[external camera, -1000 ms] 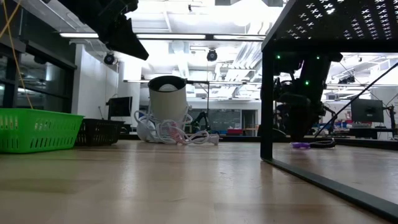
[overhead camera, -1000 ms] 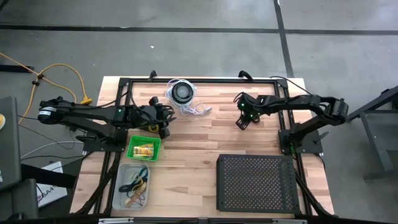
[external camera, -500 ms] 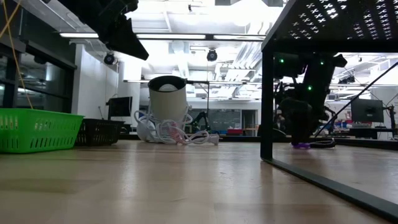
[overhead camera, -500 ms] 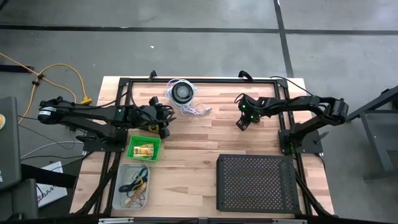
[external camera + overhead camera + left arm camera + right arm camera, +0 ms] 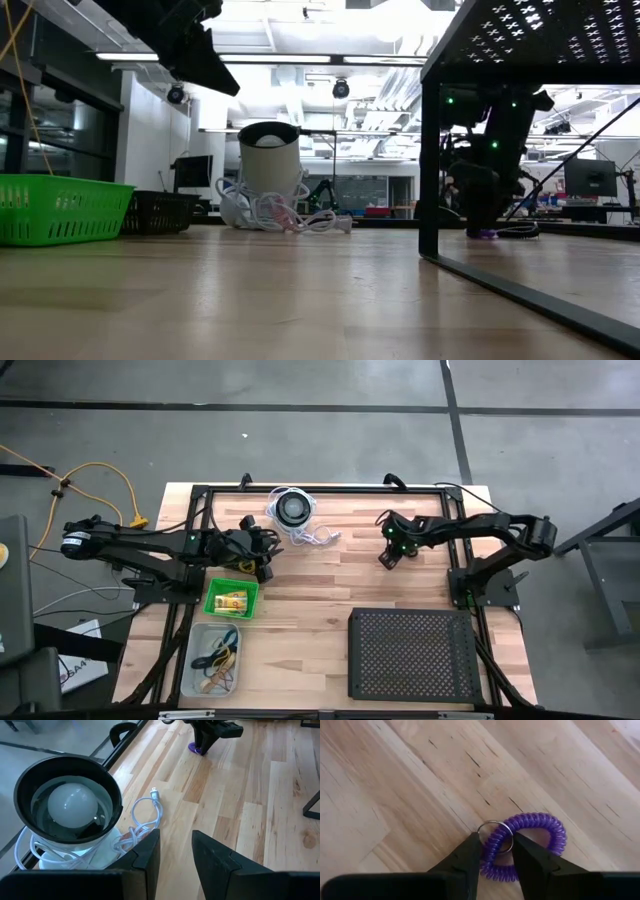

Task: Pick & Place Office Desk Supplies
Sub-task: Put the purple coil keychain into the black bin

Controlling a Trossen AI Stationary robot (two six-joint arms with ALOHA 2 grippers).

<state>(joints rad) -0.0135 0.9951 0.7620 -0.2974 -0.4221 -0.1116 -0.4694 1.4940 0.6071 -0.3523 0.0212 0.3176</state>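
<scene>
Even, diffuse overhead light fills the high view; the wooden table (image 5: 320, 575) appears bright, with only faint, soft shadows beneath the arms. In the low view, ceiling fixtures (image 5: 330, 30) glare white across the upper centre, rendering the perforated tray (image 5: 540, 35) at upper right a dark silhouette; the nearest tabletop along the bottom is blurred. Both wrist views are evenly lit, with the foreground fingers (image 5: 462, 867) soft-edged.

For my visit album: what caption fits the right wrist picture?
Right claw closing its fingers around a purple coil with metal ring on the wooden table.
</scene>
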